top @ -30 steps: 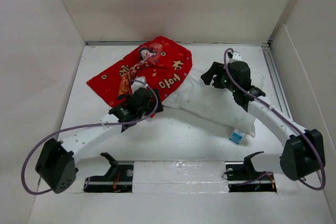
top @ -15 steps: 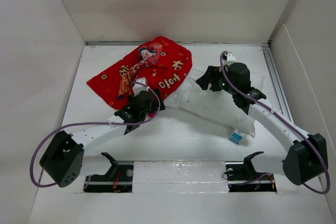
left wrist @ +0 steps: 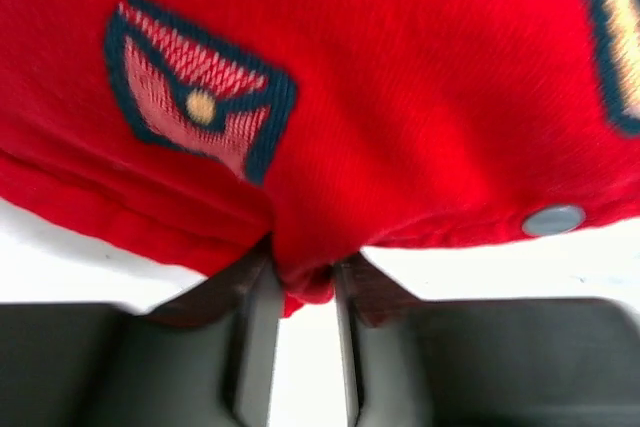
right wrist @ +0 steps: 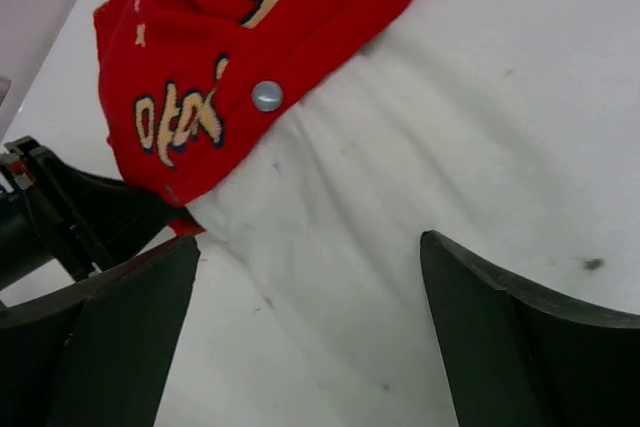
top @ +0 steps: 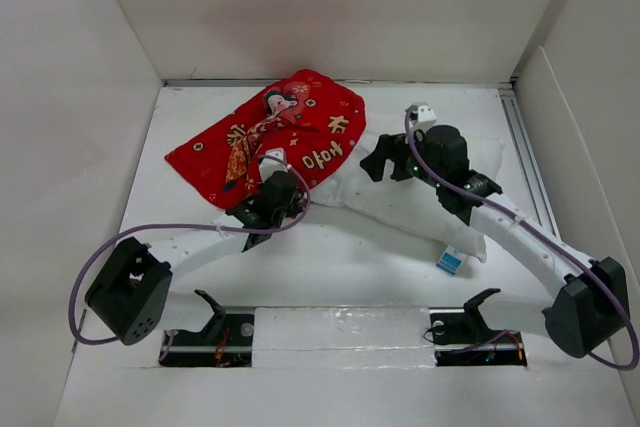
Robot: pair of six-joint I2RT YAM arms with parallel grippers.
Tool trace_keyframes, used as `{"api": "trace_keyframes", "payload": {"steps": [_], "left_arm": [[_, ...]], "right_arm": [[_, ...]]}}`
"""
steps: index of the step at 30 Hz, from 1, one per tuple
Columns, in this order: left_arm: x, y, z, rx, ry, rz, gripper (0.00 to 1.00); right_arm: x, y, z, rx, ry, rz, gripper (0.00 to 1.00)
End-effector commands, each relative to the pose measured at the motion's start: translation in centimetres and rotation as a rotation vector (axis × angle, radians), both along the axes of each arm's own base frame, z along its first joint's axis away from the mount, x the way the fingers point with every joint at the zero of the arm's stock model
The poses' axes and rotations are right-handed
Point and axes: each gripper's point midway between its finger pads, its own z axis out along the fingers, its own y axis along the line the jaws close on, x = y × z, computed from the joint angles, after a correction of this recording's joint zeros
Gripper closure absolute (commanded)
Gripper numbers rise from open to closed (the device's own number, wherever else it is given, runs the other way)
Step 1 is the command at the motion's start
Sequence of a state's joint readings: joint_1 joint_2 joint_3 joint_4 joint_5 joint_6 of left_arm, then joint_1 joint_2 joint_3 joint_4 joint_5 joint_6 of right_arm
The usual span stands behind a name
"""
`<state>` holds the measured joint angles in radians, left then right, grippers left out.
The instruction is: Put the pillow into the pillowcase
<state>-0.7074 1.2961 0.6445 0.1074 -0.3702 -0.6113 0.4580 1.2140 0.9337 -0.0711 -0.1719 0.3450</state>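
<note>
The red pillowcase (top: 285,127) with cartoon figures and gold characters lies crumpled at the back left, its right edge lapping over the white pillow (top: 420,202). My left gripper (top: 290,192) is at the pillowcase's near edge. In the left wrist view it (left wrist: 303,282) is shut on a fold of the red pillowcase (left wrist: 380,97). My right gripper (top: 383,162) hovers open above the pillow's left end. In the right wrist view its fingers (right wrist: 307,247) straddle the pillow (right wrist: 480,127) close to the pillowcase (right wrist: 250,27) hem, holding nothing.
A silver snap button (right wrist: 266,96) sits on the pillowcase hem. A blue-and-white label (top: 450,261) hangs at the pillow's near right corner. White walls close in the table; a metal rail (top: 525,147) runs along the right side. Two black stands (top: 215,317) (top: 470,312) sit near the arm bases.
My left gripper slid right to the pillowcase's near edge and closed on the red fabric. My right gripper moved left over the pillow and opened wider.
</note>
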Motion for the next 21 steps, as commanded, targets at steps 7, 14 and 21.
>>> {"api": "trace_keyframes", "payload": {"steps": [7, 14, 21], "left_arm": [[2.7, 0.2, 5.1, 0.042, -0.081, 0.076, 1.00], [3.7, -1.7, 10.8, -0.055, -0.106, 0.031, 1.00], [2.1, -5.1, 17.8, -0.221, -0.196, -0.160, 1.00]], "right_arm": [[-0.9, 1.6, 2.8, -0.194, -0.202, -0.115, 0.00], [1.5, 1.6, -0.1, -0.253, -0.150, -0.154, 0.00], [1.2, 8.6, -3.7, -0.184, -0.149, 0.101, 0.00]]}}
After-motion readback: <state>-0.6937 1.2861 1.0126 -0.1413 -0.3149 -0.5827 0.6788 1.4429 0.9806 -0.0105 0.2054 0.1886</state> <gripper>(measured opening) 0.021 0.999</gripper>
